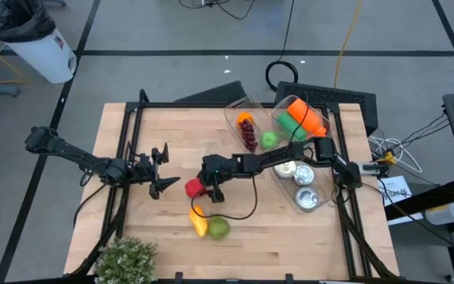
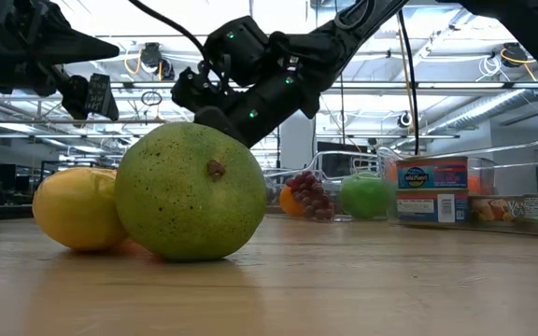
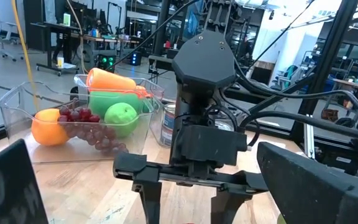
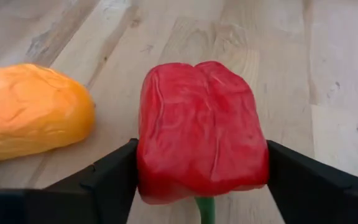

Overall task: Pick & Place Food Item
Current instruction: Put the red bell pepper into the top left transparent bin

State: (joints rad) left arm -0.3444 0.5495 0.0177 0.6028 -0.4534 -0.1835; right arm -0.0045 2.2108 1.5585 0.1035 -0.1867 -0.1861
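A red bell pepper lies on the wooden table near its middle, with its green stem pointing back at my right wrist. My right gripper reaches in from the table's right side and is closed around the pepper. My left gripper waits open just left of the pepper and touches nothing. A yellow fruit and a green fruit rest side by side on the table, nearer the front edge. My right gripper pinches the red pepper between its two fingers, one finger on each of the pepper's opposite side walls. The fingers come from the table's right side, slanting down. Whether the pepper's underside rests on the table, I cannot tell.
A clear bin with grapes, an orange and a green apple stands at the back, beside another clear bin with orange and green items. A tray of cans sits on the right. A potted plant stands at the front left corner.
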